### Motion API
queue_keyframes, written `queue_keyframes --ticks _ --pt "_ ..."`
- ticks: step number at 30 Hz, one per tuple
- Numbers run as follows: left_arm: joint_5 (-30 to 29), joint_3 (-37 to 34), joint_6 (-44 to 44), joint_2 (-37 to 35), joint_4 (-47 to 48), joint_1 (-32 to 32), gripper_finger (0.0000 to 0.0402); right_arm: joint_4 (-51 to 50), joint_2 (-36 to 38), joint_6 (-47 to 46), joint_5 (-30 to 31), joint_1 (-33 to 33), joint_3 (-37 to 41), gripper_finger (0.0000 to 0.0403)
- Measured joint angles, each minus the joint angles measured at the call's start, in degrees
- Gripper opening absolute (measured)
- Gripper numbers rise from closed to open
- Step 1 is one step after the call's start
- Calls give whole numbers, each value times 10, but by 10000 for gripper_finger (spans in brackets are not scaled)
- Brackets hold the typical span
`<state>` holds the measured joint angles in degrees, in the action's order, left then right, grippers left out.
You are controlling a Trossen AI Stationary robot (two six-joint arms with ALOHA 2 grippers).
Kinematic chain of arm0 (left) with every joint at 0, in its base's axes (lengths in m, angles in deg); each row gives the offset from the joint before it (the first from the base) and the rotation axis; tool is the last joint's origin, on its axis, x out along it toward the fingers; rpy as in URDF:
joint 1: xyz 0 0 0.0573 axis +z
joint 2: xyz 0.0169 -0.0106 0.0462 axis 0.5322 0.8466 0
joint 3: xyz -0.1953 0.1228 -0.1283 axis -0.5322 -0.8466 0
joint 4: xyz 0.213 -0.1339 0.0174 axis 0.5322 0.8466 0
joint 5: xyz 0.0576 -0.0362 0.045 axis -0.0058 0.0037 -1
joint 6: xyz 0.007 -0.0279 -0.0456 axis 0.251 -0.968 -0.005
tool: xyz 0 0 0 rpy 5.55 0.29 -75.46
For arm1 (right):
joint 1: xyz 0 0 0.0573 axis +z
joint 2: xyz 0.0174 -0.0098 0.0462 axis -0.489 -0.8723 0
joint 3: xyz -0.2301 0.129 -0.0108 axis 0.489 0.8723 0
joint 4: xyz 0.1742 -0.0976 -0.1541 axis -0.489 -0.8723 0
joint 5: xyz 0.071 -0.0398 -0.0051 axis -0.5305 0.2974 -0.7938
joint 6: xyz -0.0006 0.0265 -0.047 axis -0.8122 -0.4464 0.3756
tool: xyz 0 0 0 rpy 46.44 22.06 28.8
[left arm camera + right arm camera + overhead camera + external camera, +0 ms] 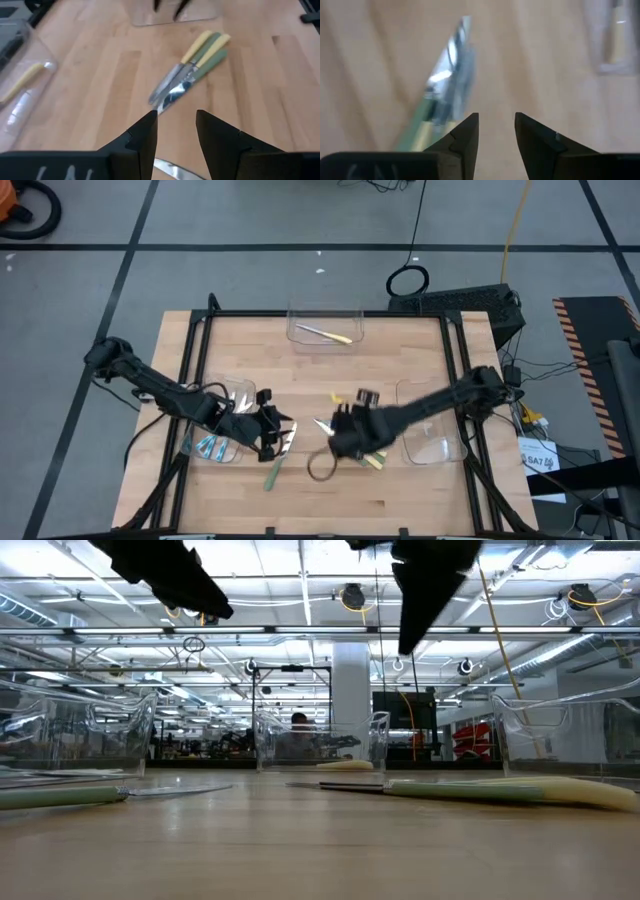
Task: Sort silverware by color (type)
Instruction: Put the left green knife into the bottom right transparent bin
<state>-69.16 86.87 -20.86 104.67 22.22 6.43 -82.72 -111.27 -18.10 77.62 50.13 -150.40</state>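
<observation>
1. Silverware (pixel 372 459) lies bunched at lower centre of the overhead frame, under the right gripper (pixel 340 432), whose jaws stand apart and empty.
2. One green-handled piece (pixel 275 472) lies alone nearby, beside the left gripper (pixel 277 425), whose jaws are also apart.
3. My guess: to lift cleanly, the right gripper should straddle one handle crosswise, away from its neighbours.
4. In the left wrist view, the bundle (pixel 192 65) runs diagonally, handles toward upper right, shiny heads toward lower left.
5. A yellow piece (pixel 325 333) lies across the top-centre bin (pixel 300 315).
</observation>
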Motion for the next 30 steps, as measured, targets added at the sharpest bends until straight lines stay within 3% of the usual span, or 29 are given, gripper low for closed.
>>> queue_keyframes --ticks 7,14,24,30 --pt "-1 -1 -49 30 -13 -29 145 182 0 -114 -5 89 102 123" --pt "-1 0 -65 59 -48 -51 145 233 0 -186 1 139 112 123" --pt "-5 0 -161 100 -52 -64 145 329 -58 -140 97 153 112 123" --pt "-1 0 -187 158 -53 -78 151 392 -84 -62 94 149 112 123"
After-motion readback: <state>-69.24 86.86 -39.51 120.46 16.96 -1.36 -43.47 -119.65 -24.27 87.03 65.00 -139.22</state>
